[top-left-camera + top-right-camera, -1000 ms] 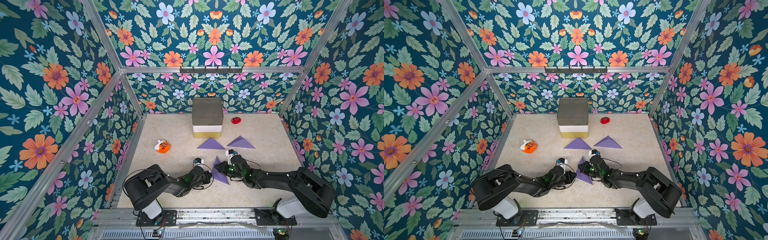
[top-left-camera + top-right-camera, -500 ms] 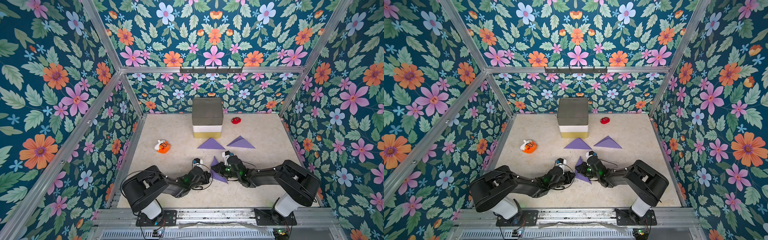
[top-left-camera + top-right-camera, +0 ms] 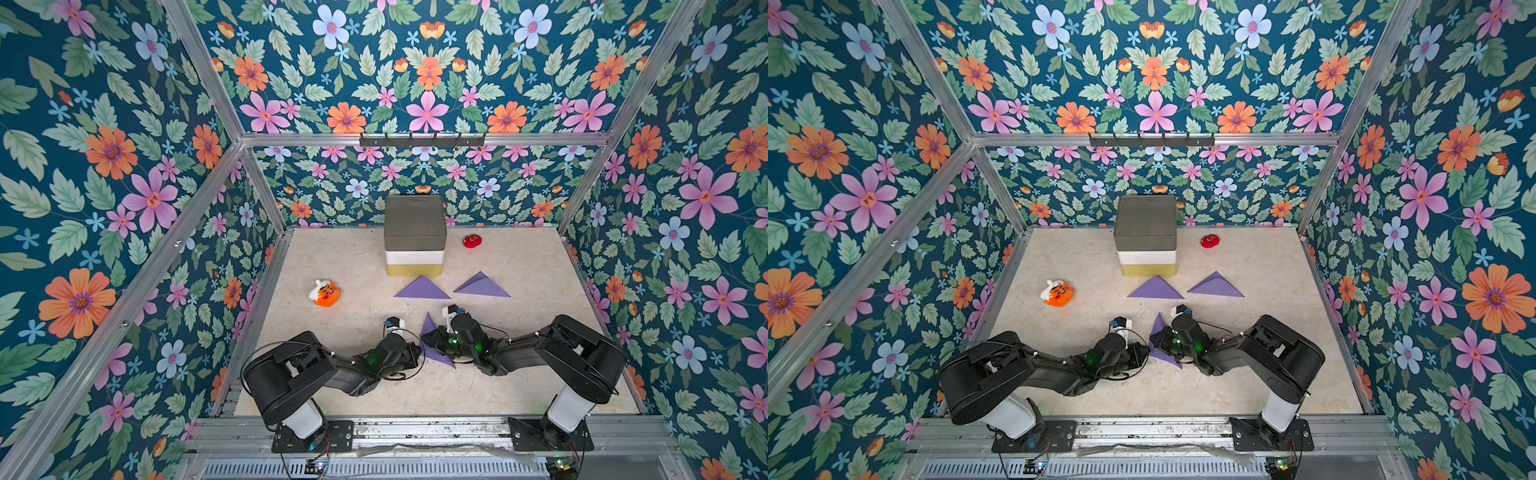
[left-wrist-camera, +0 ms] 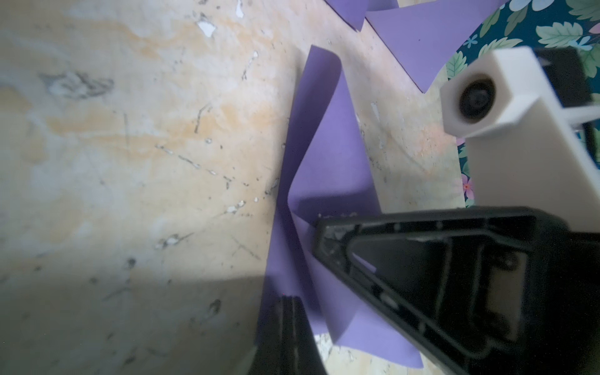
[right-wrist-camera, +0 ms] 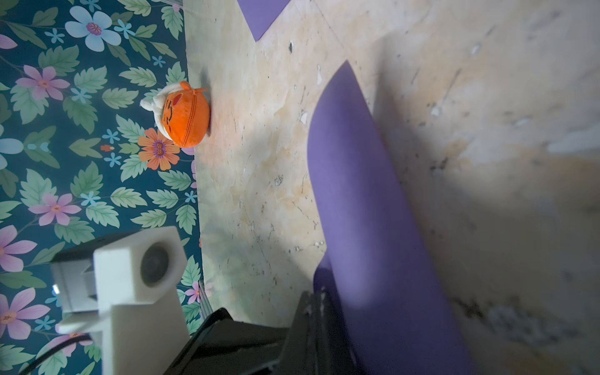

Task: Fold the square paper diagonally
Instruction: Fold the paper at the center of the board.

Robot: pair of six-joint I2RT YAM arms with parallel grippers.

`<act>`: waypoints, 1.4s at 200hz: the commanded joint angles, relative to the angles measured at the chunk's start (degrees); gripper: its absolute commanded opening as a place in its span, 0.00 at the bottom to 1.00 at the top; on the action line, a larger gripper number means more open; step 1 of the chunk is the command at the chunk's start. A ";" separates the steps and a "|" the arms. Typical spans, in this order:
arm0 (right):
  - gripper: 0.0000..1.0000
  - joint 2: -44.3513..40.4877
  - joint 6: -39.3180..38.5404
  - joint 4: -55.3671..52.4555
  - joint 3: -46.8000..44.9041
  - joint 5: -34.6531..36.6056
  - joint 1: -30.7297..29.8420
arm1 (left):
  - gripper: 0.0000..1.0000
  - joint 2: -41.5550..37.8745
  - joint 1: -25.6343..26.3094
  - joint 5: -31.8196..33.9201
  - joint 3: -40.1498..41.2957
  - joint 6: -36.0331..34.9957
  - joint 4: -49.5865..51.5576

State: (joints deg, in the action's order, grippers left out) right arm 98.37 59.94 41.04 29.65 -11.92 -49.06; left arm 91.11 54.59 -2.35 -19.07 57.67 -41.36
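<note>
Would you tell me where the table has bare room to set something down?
Free: the near strip of table along the front rail, and the stretch between the right-hand folded triangle and the red toy. Crowded: the middle, where left gripper and right gripper meet at the purple paper.

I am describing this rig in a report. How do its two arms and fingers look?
The left arm and right arm are black with bulky rounded joints, each on a white cylindrical base bolted to a black plate. Thin black cables loop near the wrists, where green lights glow and a white boxy camera sits. The fingers are black, ribbed triangular frames.
</note>
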 commanded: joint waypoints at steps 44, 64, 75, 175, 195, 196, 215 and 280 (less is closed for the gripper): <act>0.00 0.66 -3.43 -2.98 1.20 2.05 -0.51 | 0.00 0.32 0.01 1.03 0.06 -0.19 5.48; 0.00 1.08 -3.60 -2.88 1.28 1.97 -0.51 | 0.00 0.35 0.01 1.03 0.04 -0.19 5.42; 0.00 1.29 -3.76 -2.98 1.41 1.87 -0.51 | 0.00 0.37 -0.01 1.03 0.07 -0.22 5.45; 0.00 2.37 -4.47 -3.47 2.34 1.11 -0.66 | 0.00 1.09 -0.02 0.77 -0.63 -0.45 5.94; 0.00 2.44 -4.66 -3.82 2.28 1.09 -0.61 | 0.00 1.02 0.06 0.90 -0.68 -0.54 6.03; 0.00 2.49 -4.66 -3.84 2.27 1.10 -0.65 | 0.00 1.01 0.07 0.92 -0.69 -0.54 6.03; 0.00 2.76 -4.74 -3.85 2.10 0.90 -0.77 | 0.00 1.08 0.01 1.03 -0.63 -0.51 6.05; 0.00 3.60 -5.61 -5.07 1.11 0.94 -0.84 | 0.00 0.34 0.09 1.65 -0.54 -0.69 7.38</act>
State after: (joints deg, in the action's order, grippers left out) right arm 101.56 55.59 39.35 31.27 -10.94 -49.71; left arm 91.55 54.70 -2.09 -19.86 57.65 -40.73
